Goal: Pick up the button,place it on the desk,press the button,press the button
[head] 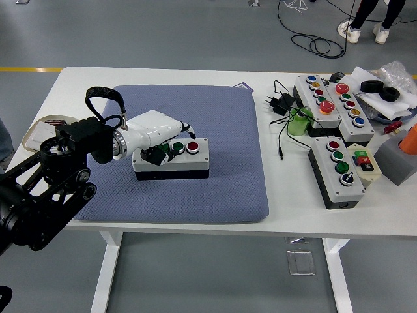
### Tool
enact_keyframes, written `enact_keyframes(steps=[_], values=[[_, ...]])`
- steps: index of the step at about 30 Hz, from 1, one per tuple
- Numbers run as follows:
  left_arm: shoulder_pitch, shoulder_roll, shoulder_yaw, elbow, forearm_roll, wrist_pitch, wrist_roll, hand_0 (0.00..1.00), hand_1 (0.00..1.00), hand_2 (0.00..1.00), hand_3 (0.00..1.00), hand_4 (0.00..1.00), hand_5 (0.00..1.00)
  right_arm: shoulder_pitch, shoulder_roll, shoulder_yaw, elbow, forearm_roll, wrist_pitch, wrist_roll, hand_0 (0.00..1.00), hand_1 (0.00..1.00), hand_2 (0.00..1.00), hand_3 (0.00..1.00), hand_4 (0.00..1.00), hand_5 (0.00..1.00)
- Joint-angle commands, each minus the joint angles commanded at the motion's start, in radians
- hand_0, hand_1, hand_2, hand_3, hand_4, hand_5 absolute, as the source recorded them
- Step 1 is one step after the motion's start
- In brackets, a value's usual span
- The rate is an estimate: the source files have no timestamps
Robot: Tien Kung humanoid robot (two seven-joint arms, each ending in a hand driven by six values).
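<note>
One hand is at work, seen from the head view: the left hand (154,134), white-shelled with black finger joints, reaches in from the left on its black arm (49,189) and sits over the left end of the button box (171,158). Its fingers are curled downward, not wrapped around the box; the tips are over the box's top face at its left end, over the spot where the leftmost button would be, so that button is partly hidden under them. It looks like fingertips over the top rather than a grip, though I cannot tell exactly which finger touches, if any does.

The button box is a grey-topped, black-based oblong lying flat on the blue pad (195,189), roughly in the pad's middle, long side running left to right. Just right of the hand, the green button (178,147) and the red button (193,147) show clear and uncovered.

The pad lies on the white table (293,208). Well apart to the right stand other button boxes (339,171), a black plug adapter with its cord (280,103), and a green object (298,124) beside them. The right hand is out of view.
</note>
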Motion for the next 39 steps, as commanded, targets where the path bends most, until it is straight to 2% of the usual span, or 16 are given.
enact_keyframes(steps=[9,18,30,36,39], values=[[0.001,-0.004,0.018,0.029,0.0,-0.001,0.002,0.078,0.002,0.002,0.775,0.532,0.002,0.0,-0.002,-0.004,0.0,0.001,0.001,0.0,0.648,0.638,0.671,0.584,0.385,0.237],[0.003,-0.007,0.032,0.034,0.0,-0.005,0.002,0.078,0.002,0.002,0.776,0.53,0.002,-0.005,-0.003,-0.004,0.0,0.0,0.001,0.0,0.648,0.638,0.671,0.584,0.386,0.237],[-0.019,-0.008,0.097,0.045,0.0,-0.002,0.003,0.078,0.002,0.002,0.775,0.529,0.002,-0.001,-0.002,-0.003,0.0,0.0,0.001,0.0,0.648,0.638,0.671,0.585,0.386,0.236],[-0.019,-0.006,0.087,0.045,0.0,0.009,0.006,0.077,0.002,0.002,0.775,0.527,0.002,-0.001,-0.002,-0.003,0.0,0.002,0.0,0.0,0.648,0.638,0.671,0.585,0.386,0.237],[-0.017,-0.004,0.063,0.04,0.0,0.033,0.007,0.075,0.002,0.002,0.773,0.512,0.002,-0.001,-0.002,-0.003,0.0,0.002,-0.001,0.0,0.647,0.638,0.671,0.585,0.386,0.235]])
